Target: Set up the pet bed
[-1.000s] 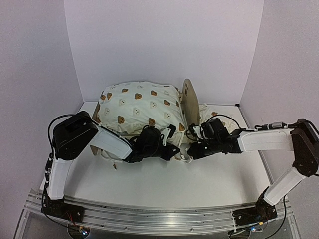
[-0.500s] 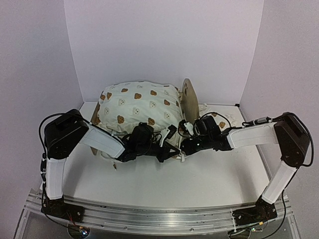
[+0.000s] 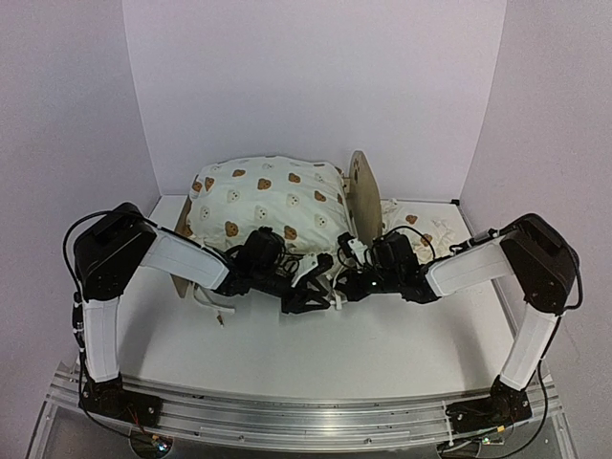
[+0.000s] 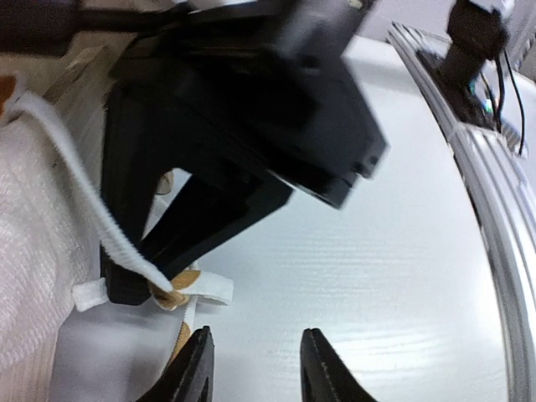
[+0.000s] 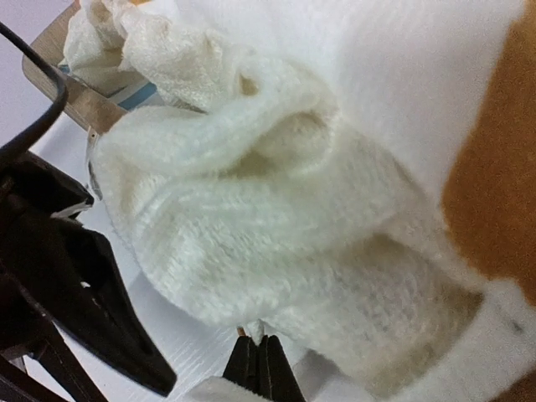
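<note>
The pet bed (image 3: 287, 206) sits at the back of the white table (image 3: 402, 344), with its bear-print duvet (image 5: 276, 226) bunched at the near side. The right gripper (image 5: 256, 362) has its jaws pinched tight on the white tie string. Just beside it, the left gripper (image 4: 258, 356) holds its jaws apart over bare table, gripping nothing.

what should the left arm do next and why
Probably ease the left gripper forward onto the tie string and close: its jaws stand open on nothing, while the right gripper is pinched shut on the tie string.
</note>
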Robot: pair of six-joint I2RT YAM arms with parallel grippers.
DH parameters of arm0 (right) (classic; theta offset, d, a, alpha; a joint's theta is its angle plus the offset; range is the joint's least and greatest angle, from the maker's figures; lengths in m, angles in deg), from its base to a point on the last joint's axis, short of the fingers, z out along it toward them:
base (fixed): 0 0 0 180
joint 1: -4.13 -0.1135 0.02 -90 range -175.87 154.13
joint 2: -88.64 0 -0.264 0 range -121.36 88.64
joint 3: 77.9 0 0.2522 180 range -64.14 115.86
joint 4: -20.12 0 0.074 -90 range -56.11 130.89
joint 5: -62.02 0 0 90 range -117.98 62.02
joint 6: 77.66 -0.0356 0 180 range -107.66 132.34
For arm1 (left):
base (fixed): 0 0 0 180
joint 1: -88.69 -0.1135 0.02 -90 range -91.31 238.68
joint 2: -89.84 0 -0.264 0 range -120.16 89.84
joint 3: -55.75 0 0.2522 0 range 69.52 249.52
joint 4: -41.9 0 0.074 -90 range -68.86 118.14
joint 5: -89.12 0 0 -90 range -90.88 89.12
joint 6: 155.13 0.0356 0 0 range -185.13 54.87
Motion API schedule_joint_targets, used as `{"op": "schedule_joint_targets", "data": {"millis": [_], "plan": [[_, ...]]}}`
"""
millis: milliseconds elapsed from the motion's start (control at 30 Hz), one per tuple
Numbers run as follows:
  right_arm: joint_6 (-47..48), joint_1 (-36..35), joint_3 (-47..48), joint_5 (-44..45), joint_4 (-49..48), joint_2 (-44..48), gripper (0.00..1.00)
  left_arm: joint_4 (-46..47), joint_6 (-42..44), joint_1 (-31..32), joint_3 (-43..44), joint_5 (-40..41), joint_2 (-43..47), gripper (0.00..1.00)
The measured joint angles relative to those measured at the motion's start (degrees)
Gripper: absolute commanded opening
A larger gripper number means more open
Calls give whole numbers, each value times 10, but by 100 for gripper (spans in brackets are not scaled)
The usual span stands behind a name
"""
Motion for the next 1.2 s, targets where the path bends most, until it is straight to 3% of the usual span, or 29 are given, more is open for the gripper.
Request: {"op": "schedule_joint_targets", "data": {"millis": [33, 233, 533, 1033, 1200], "plan": [[0, 0, 0, -2, -11, -6, 0, -16, 29, -2, 0, 0, 6, 22], [3, 0, 0, -8, -38, -26, 0, -31, 163, -22, -6, 34, 48, 21], [18, 0, 0, -28, -55, -27, 0, 94, 287, -31, -58, 87, 38, 39], [62, 0, 0, -77, -62, -27, 0, 133, 359, -35, -38, 72, -2, 35], [69, 4, 0, -79, -63, -27, 0, 138, 381, -36, -17, 72, -21, 26]]}}
